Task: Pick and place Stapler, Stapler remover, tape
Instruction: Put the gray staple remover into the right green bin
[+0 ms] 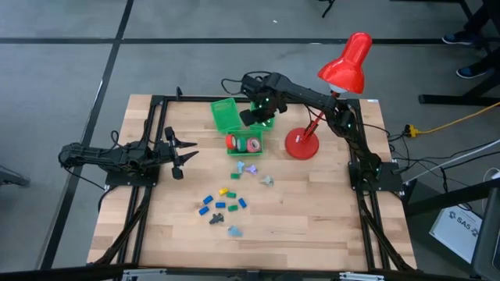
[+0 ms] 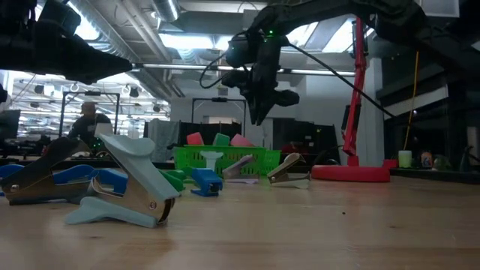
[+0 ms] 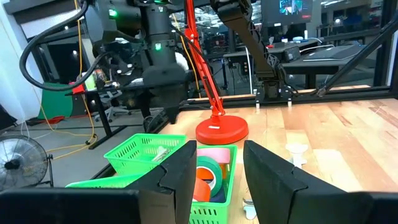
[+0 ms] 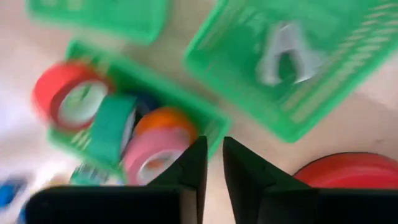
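**Tape binned, one remover binned, most small items still loose**

Taking the red desk lamp (image 1: 312, 133) as the landmark: just left of its base sits a small green basket (image 1: 251, 146) holding the tape rolls (image 1: 242, 143) — red, green, orange and pink ones packed together, as the right wrist view shows (image 4: 112, 124). Behind that, nearer the lamp base, a second green basket (image 1: 225, 115) holds one pale claw-like staple remover (image 4: 283, 53).

The right gripper (image 1: 251, 117) hangs above these two baskets, its jaws pressed together on nothing visible; it looks to have nothing to carry at this instant.

What is left, judging by the layout: in front of the lamp base, toward the near edge of the surface (image 1: 312, 226), lie several more pale staple removers (image 1: 251, 168) and a scatter of small blue, green and yellow staplers (image 1: 223, 201), none yet in a basket. So the tape part looks finished, the removers barely begun, the staplers apparently untouched.

The left gripper (image 1: 178, 154) waits far left of the lamp, jaws partly open and empty.
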Action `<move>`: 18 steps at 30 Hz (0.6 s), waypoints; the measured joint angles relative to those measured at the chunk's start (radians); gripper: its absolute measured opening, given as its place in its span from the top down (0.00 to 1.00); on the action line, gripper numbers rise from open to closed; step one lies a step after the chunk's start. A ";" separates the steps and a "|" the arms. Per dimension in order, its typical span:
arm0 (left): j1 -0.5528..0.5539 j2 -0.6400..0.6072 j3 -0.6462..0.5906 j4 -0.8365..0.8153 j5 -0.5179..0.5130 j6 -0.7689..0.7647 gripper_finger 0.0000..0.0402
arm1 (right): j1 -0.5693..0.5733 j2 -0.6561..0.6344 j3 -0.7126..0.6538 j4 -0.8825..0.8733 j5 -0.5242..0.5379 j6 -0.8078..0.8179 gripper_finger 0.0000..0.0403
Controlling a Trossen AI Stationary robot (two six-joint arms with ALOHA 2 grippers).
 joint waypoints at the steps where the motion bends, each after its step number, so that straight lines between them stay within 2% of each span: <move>1: 0.000 0.000 0.000 0.000 0.000 0.000 0.68 | 0.004 0.000 0.000 -0.003 -0.028 -0.017 0.88; 4: 0.000 0.000 0.000 0.000 0.000 0.000 0.68 | 0.018 0.000 0.000 -0.016 -0.084 -0.030 0.92; 8: 0.000 0.000 0.000 0.000 0.000 0.000 0.68 | 0.044 0.000 0.000 -0.048 -0.084 -0.028 0.98; 18: 0.000 0.000 0.000 0.000 0.000 0.000 0.68 | 0.173 0.000 0.000 -0.169 -0.005 0.088 0.99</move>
